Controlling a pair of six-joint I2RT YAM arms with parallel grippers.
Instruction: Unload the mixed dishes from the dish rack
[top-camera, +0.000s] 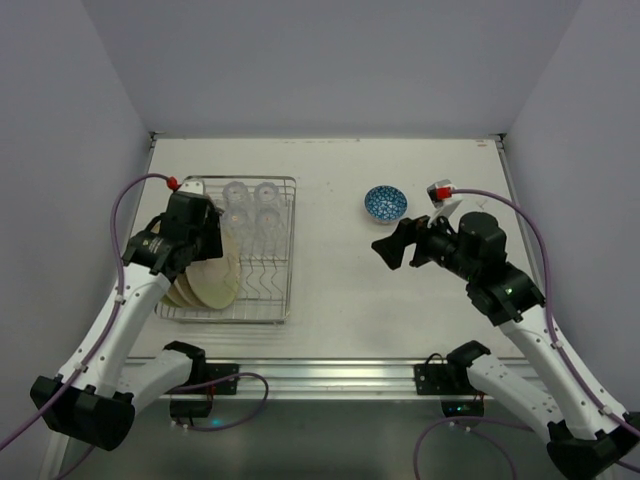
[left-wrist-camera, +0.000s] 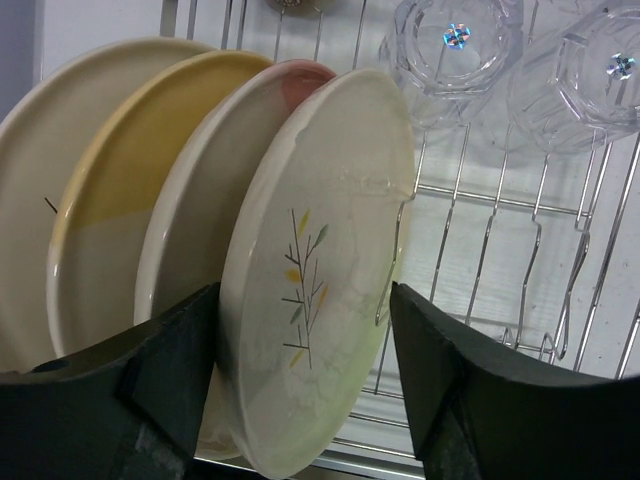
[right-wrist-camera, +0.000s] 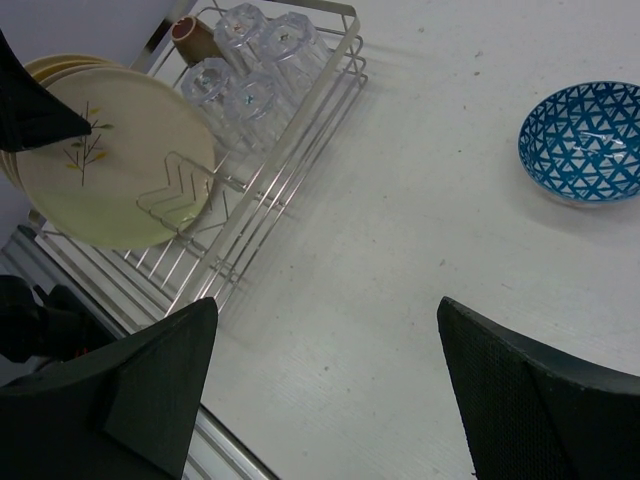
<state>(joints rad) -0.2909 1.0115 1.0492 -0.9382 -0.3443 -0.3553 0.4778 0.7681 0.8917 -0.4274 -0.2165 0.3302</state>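
1. Found the rectangular silver wire dish rack (top-camera: 293, 260) on the left part of the white desk (top-camera: 420, 300).
2. Counted four round plates standing on edge at the rack's near end: in front a cream plate with a painted sprig (left-wrist-camera: 330, 200), behind it three more round plates (left-wrist-camera: 130, 180) in grey, yellow and cream.
3. Saw the left gripper (left-wrist-camera: 302, 295) at the sprig plate with its fingers apart, one on each side of the rim (contact could not be told).
4. Noted four clear drinking glasses (right-wrist-camera: 255, 95) at the rack's far end, with a small brown mug (right-wrist-camera: 190, 35) in the far corner beside them.
5. Located the small blue-patterned bowl (right-wrist-camera: 585, 140) upright on the desk, well apart from the rack, to its right.
6. Saw the right gripper (right-wrist-camera: 325, 310) over bare desk just in front of the bowl, fingers wide apart, holding nothing.
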